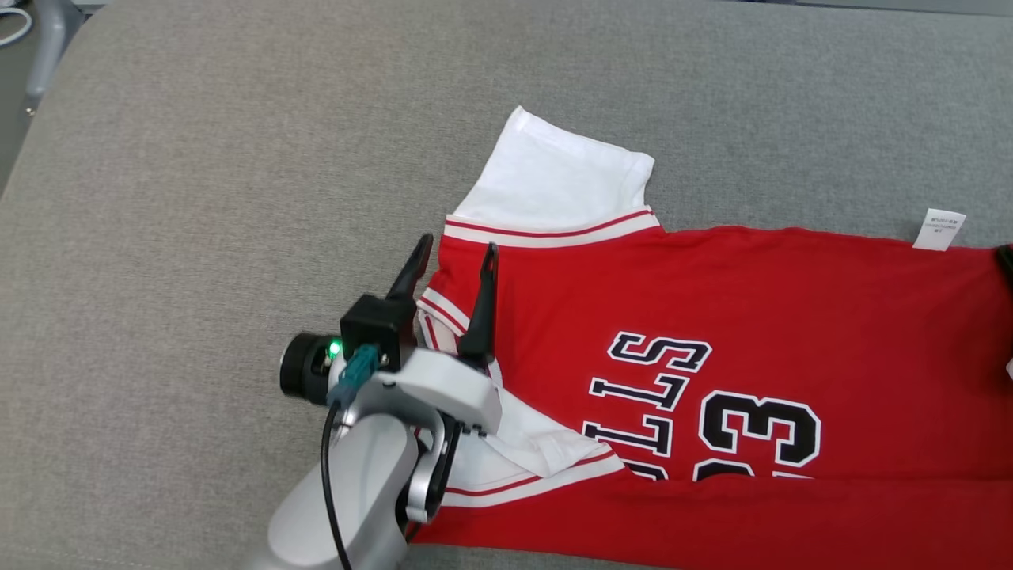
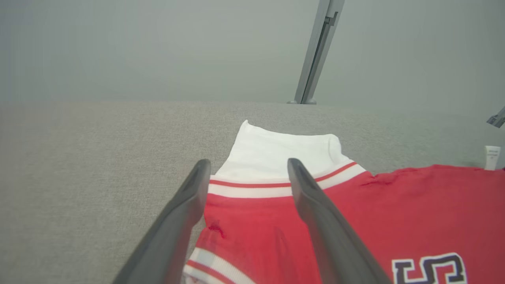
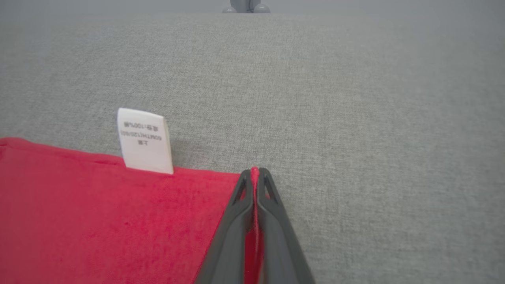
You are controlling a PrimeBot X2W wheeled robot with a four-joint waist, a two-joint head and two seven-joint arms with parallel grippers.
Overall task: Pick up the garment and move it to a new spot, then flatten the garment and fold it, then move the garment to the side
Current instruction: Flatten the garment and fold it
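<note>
Apparently mid-flatten: red garment (image 1: 712,317) lies spread but partly folded over itself on the grey cushion (image 1: 198,237), right gripper (image 3: 254,171) pinching its edge beside the white tag (image 3: 145,140), left gripper (image 1: 459,244) spread over the shoulder; fold and side move not yet done.

Left hand (image 1: 460,242) spread — right hand (image 3: 255,171) clamped.

Your jersey (image 1: 712,301) runs off the head view's right and bottom edges; the left arm (image 1: 356,491) hides some of its white cloth; the tag's (image 1: 939,229) print is unreadable.
</note>
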